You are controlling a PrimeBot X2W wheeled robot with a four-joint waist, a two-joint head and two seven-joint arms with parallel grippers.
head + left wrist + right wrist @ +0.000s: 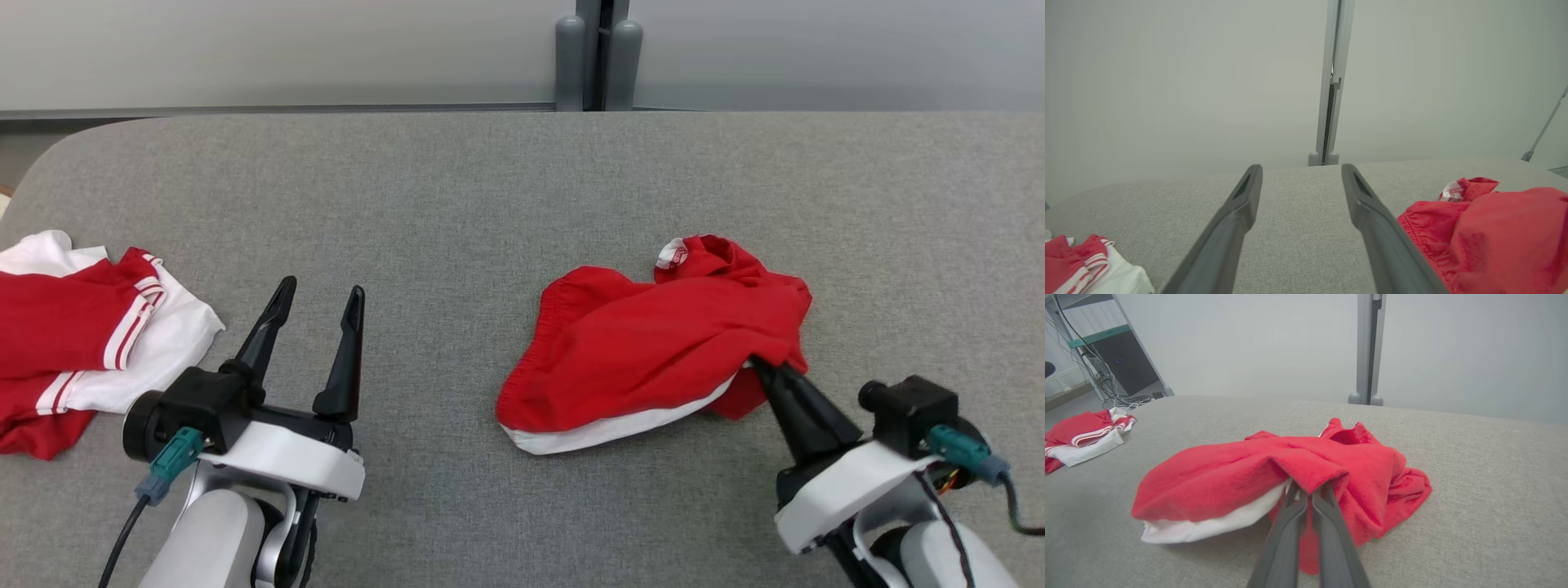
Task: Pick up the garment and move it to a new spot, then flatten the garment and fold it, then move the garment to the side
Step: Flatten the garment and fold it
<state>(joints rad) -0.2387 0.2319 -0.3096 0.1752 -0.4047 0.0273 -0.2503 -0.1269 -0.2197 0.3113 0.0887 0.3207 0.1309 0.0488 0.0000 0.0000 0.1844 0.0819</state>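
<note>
The garment is a crumpled red piece with a white hem, lying right of centre on the grey table. My right gripper is shut on the garment's near right edge, its fingertips buried under a red fold. In the right wrist view the two fingers meet where the garment drapes over them. My left gripper hovers open at the lower left, holding nothing, well left of the garment. The left wrist view has its fingers spread over bare cloth, the garment at the right.
A second red and white garment lies bunched at the table's left edge, also seen in the left wrist view as a red and white pile. A grey post stands behind the table's far edge against a pale wall.
</note>
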